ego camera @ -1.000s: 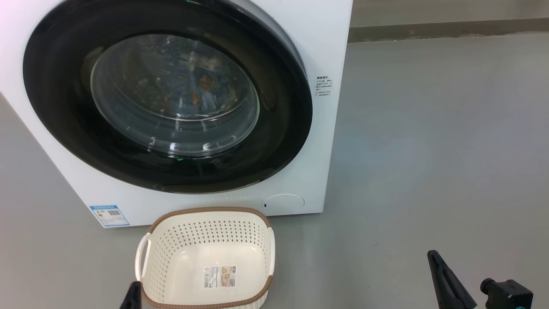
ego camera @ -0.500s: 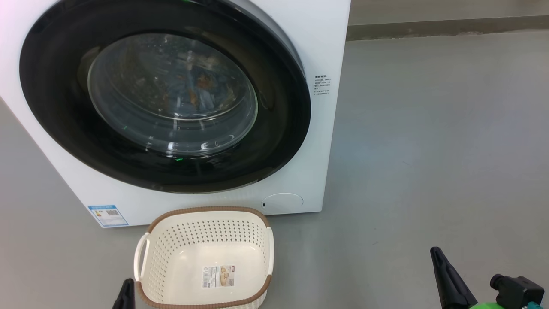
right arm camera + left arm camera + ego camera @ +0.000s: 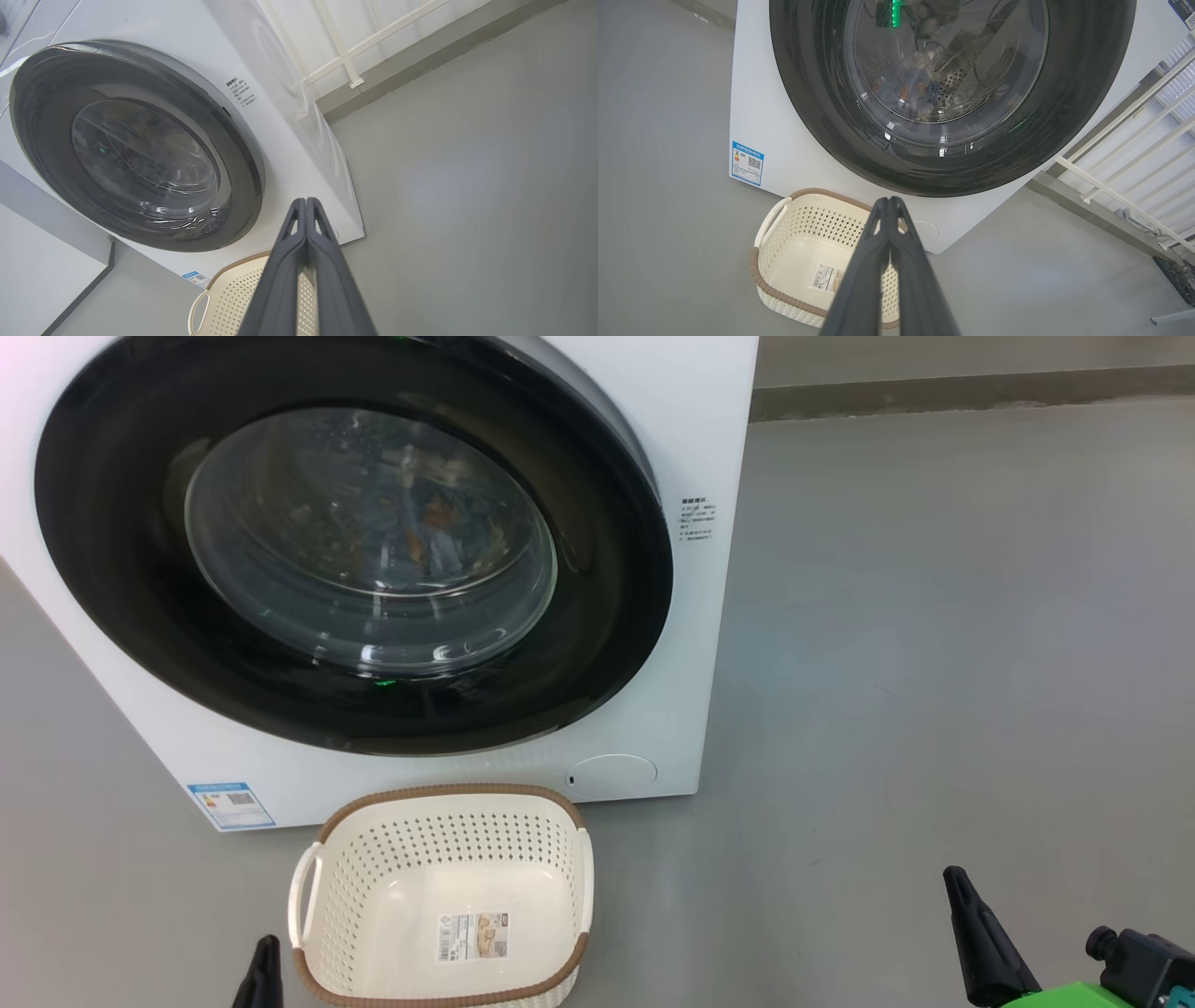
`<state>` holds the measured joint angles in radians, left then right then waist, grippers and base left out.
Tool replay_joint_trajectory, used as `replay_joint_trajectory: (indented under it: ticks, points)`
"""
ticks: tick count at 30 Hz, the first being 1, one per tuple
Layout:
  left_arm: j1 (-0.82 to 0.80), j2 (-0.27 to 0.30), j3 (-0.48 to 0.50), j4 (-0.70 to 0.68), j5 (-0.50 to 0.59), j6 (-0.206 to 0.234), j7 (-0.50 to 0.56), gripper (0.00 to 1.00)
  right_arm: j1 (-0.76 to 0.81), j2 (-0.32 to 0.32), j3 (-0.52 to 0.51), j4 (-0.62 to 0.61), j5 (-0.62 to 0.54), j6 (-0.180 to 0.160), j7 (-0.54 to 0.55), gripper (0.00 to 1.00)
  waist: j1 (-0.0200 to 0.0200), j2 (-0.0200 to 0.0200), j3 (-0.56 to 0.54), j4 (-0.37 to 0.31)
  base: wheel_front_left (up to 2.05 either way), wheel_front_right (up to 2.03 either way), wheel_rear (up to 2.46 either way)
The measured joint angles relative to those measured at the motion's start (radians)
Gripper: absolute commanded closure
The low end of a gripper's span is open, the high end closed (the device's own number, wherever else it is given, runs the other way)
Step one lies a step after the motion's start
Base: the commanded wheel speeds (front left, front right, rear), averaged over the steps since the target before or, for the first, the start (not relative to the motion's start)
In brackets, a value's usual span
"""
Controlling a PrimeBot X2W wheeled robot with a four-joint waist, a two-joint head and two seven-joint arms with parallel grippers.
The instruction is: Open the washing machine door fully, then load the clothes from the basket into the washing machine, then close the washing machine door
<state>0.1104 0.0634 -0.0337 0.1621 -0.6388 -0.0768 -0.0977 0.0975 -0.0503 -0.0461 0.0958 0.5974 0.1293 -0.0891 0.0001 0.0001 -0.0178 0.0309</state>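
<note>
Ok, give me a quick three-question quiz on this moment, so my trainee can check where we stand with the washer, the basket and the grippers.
1. True or false: the basket has clothes in it.
2. The washing machine door is: A) swung wide open, B) shut, C) lying on the floor.
3. Fill in: the fingers of the left gripper and of the right gripper are pressed ____.

Key:
1. False. It holds nothing but its label; the blue and orange clothes show through the door.
2. B.
3. together.
</note>
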Motion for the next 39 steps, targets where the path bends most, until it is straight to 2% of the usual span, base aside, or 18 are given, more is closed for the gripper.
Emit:
replay_joint_trajectory:
  ticks: [39]
  points:
    - [-0.074, -0.011, 0.052, 0.048, -0.440, -0.017, 0.098, 1.00, -0.062, -0.006, -0.026, 0.079, 0.475, 0.000, 0.079, 1.00, 0.0000, 0.0000, 0.010, -0.014, 0.00, 0.00, 0.00]
